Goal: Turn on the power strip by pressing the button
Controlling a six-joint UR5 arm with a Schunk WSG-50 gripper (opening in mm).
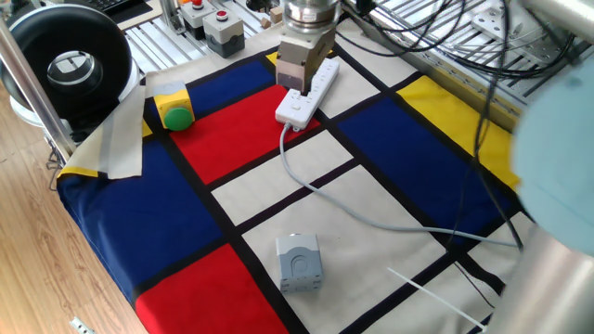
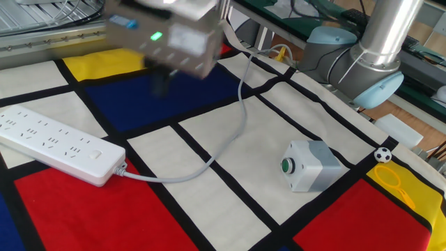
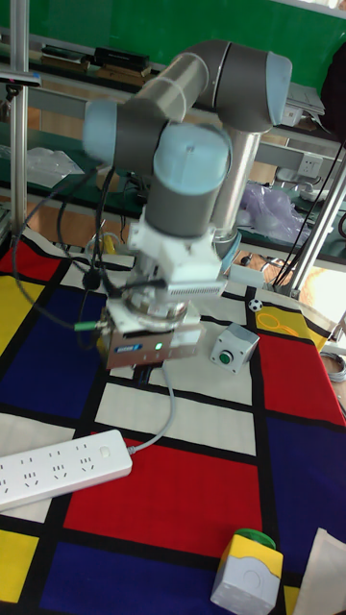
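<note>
The power strip [image 1: 308, 91] [image 2: 52, 141] [image 3: 56, 467] is a long white bar lying flat on the checked cloth, with its grey cord [image 1: 353, 206] trailing off one end. The button [image 2: 97, 154] [image 3: 103, 450] is a tiny white switch at that cord end. My gripper [image 1: 293, 83] [image 2: 162, 84] [image 3: 144, 375] hangs above the cloth, close to the strip's cord end and apart from it. It is blurred by motion, so the gap between its fingers does not show. Nothing is seen in it.
A grey cube box with a green button [image 1: 299, 263] [image 2: 310, 165] [image 3: 234, 346] stands on the cloth. A green dome button on a yellow base [image 1: 174, 109] [image 3: 248, 567] sits near the folded cloth corner. Two red buttons in grey housings [image 1: 212, 23] stand behind the table edge.
</note>
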